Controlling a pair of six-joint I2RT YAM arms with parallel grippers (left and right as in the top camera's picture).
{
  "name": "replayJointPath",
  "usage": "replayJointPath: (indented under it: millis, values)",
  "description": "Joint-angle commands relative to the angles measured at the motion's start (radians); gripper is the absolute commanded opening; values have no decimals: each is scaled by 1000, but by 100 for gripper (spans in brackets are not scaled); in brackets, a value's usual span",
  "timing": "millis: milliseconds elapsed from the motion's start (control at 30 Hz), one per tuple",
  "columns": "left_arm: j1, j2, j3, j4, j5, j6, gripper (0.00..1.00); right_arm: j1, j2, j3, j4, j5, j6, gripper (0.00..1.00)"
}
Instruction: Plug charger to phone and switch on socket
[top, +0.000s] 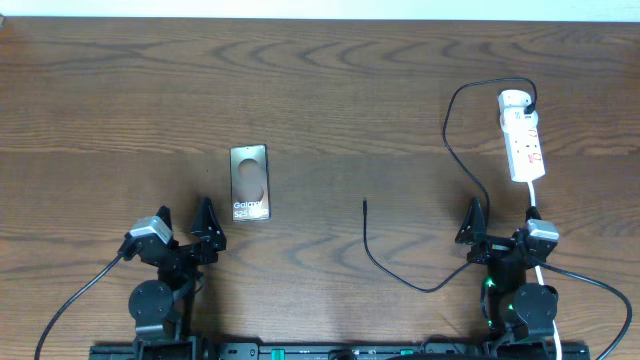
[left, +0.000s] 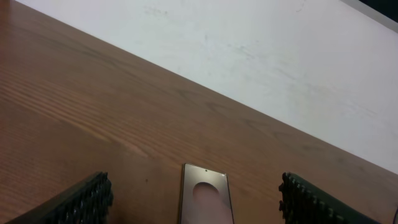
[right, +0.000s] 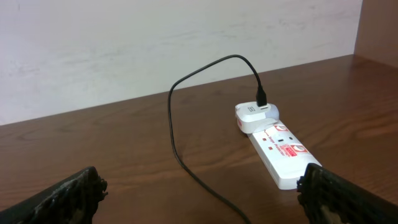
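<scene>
One phone (top: 249, 183) lies flat, screen up, on table (top: 330, 90), just ahead of left gripper (top: 186, 214). Left fingers spread wide, holding nothing.

One charger (top: 452, 140): black cable rises from white plug (top: 514, 100) at far end of socket (top: 526, 148), loops down toward near edge, curls back. Single connector tip (top: 365, 204) lies bare mid-table, well apart from phone.

One socket, ahead of right gripper (top: 503, 222). Right fingers likewise apart, empty.

Red marks on strip: perhaps two, too small for sure count.

One white cord (top: 537, 200) leaves strip's near end.
</scene>
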Motion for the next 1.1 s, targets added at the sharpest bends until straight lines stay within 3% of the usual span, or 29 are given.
replayJointPath:
  millis: [0,1067]
  values:
    - [-5,-7,-10,-43,19,2,85,-7,-7,-1,-5,-6,-10,99]
    - [-5,-7,-10,-46,-21,3,85,-7,-7,-1,-5,-6,-10,99]
